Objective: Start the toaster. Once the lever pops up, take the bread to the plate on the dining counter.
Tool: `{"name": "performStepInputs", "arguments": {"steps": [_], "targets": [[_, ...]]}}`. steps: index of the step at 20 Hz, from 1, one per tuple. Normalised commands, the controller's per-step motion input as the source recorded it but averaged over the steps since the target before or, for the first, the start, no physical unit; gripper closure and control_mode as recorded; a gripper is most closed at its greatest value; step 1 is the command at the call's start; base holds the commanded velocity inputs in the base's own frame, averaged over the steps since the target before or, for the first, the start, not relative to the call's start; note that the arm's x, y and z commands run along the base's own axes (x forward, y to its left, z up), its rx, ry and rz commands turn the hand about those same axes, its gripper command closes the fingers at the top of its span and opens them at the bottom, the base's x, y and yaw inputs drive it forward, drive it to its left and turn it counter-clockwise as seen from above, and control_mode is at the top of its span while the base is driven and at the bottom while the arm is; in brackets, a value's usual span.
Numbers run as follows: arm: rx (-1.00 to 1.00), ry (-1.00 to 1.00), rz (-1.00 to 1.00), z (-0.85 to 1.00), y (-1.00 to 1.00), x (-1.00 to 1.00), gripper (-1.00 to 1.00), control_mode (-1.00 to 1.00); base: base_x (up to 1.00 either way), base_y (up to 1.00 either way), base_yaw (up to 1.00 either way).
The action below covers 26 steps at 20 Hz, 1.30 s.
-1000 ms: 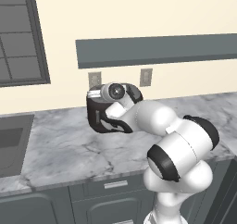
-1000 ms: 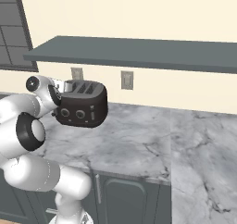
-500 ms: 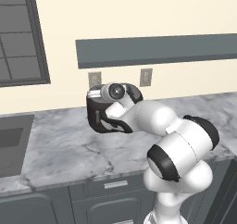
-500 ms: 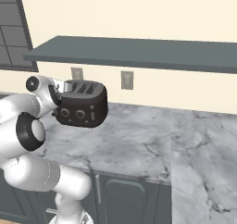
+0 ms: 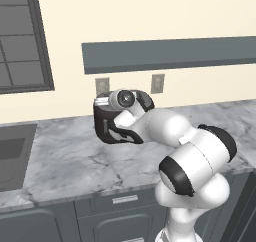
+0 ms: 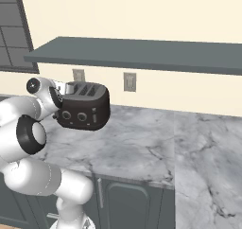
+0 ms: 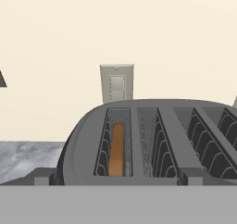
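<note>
Marble worktop (image 6: 142,147) under cream wall carries toaster (image 6: 84,110); fingers spread.

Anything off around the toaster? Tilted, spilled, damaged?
Nothing stands out. The toaster sits upright on the marble worktop, and the bread sits straight down in the leftmost slot in the hand view. No spills or damage visible.

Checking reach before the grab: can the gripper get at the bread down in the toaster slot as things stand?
Probably not yet. The bread sits low inside the leftmost slot in the hand view, its top edge below the rim of the toaster. The slot walls flank it closely, leaving open fingers little to pinch.
</note>
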Motion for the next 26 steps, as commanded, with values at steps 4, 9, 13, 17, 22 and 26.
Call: {"name": "performStepInputs", "arguments": {"steps": [4, 9, 13, 17, 22, 26], "targets": [[0.00, 0.00, 0.00, 0.00, 0.00, 0.00, -1.00, -1.00, 0.00, 0.00, 0.00], [0.00, 0.00, 0.00, 0.00, 0.00, 0.00, -1.00, -1.00, 0.00, 0.00, 0.00], [0.00, 0.00, 0.00, 0.00, 0.00, 0.00, -1.00, -1.00, 0.00, 0.00, 0.00], [0.00, 0.00, 0.00, 0.00, 0.00, 0.00, -1.00, -1.00, 0.00, 0.00, 0.00], [0.00, 0.00, 0.00, 0.00, 0.00, 0.00, -1.00, -1.00, 0.00, 0.00, 0.00], [0.00, 0.00, 0.00, 0.00, 0.00, 0.00, -1.00, -1.00, 0.00, 0.00, 0.00]]}}
